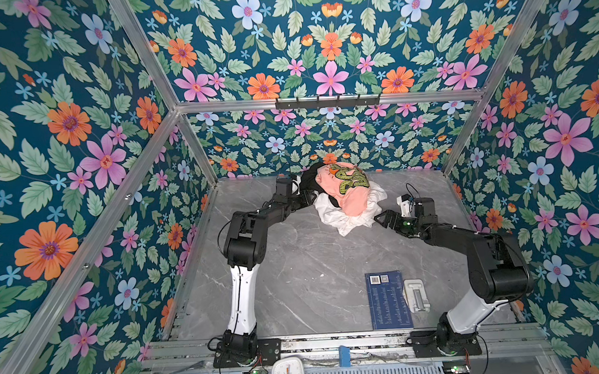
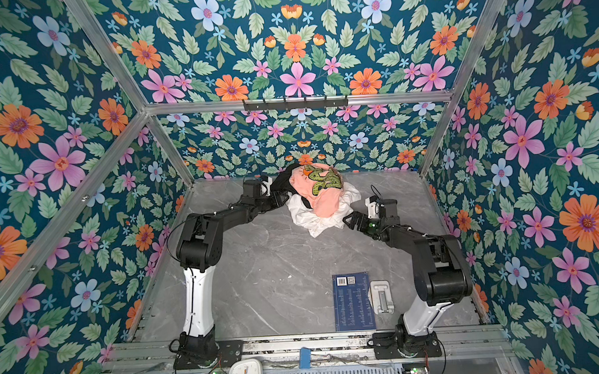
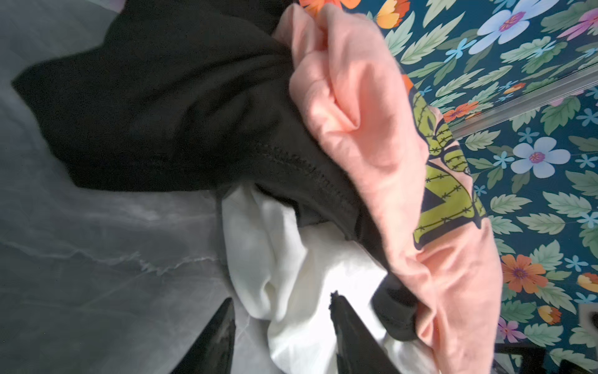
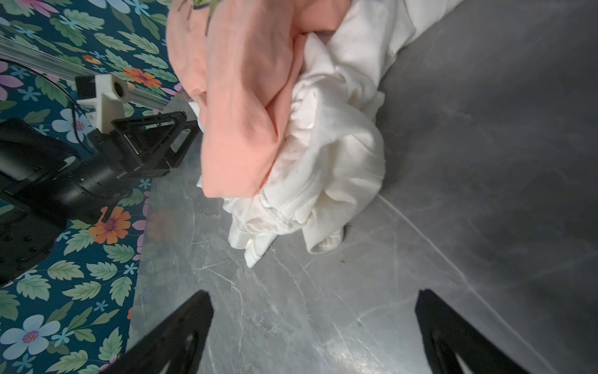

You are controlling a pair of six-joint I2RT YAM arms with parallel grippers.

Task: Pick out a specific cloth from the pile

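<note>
The pile sits toward twelve o'clock on the table. The cloth, the white one, lies at the bottom of it, spilling out around six o'clock beneath the peach-pink shirt, with the black garment bunched at ten. Nothing white is free on top, which I'd say is why each arm reaches in low from the side. The left gripper, at the pile's nine o'clock, has its jaws partway in around a white fold under the black hem; whether it bites, I can't tell. The right gripper, at four o'clock, is spread wide over bare marble just short of the cloth, likely meant for the other end.
</note>
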